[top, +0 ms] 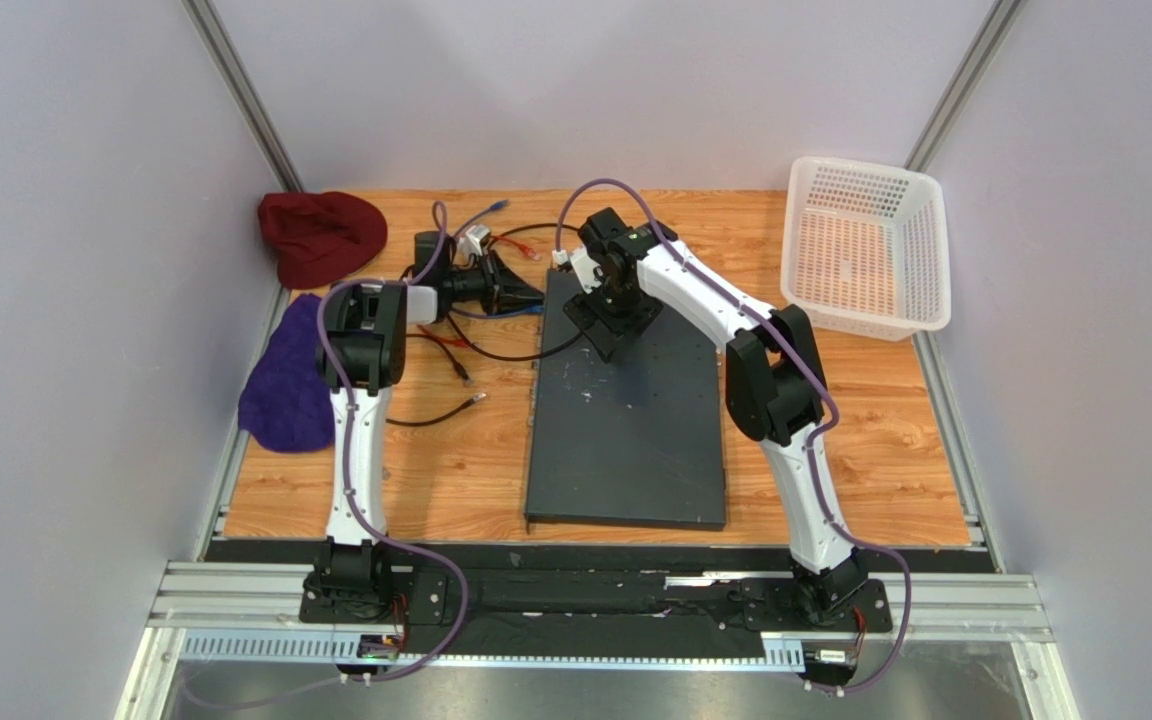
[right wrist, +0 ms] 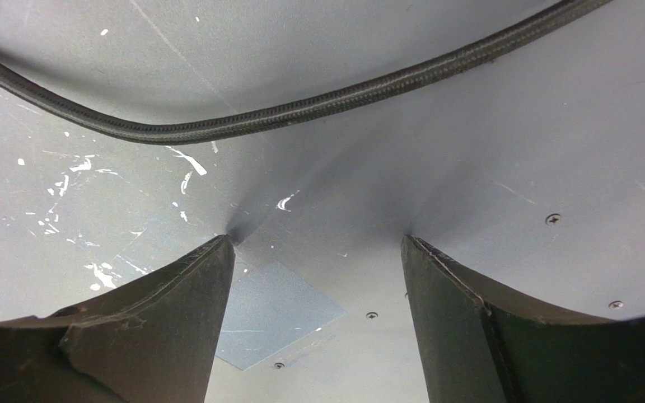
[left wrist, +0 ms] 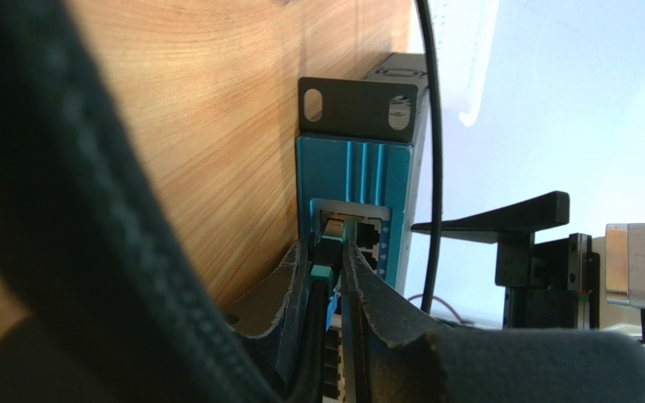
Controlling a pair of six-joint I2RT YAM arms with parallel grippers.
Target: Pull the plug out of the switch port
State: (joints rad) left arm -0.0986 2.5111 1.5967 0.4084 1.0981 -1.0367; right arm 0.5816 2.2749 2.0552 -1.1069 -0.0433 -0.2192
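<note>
Watching my left gripper (left wrist: 327, 281) at the far-left corner of the switch (top: 627, 420). Its fingers (left wrist: 368, 302) sit tight on either side of the teal-tipped plug (left wrist: 322, 273). The plug is seated in a port on the switch's teal front face (left wrist: 355, 172). I see hardly any gap between fingers and plug, but I cannot tell whether they actually pinch it. A black cable (left wrist: 435, 143) hangs past the face on that side.

Right gripper (right wrist: 317, 243) is released, jaws spread wide. It points down at the switch's scuffed grey top near the far end, with the fingertips at or on the metal. A braided cable (right wrist: 301, 105) crosses above it in the right wrist view.

The switch lies flat in the middle of the table (top: 868, 450), long side running from near edge to far edge. Its near end stops just short of the near edge.

White mesh basket (top: 863, 248) sits at the far-right corner, red cloth (top: 321, 236) at the far-left corner. Purple cloth (top: 289, 375) is on the left edge. Loose black leads (top: 440, 413) lie between the left arm and the switch.
</note>
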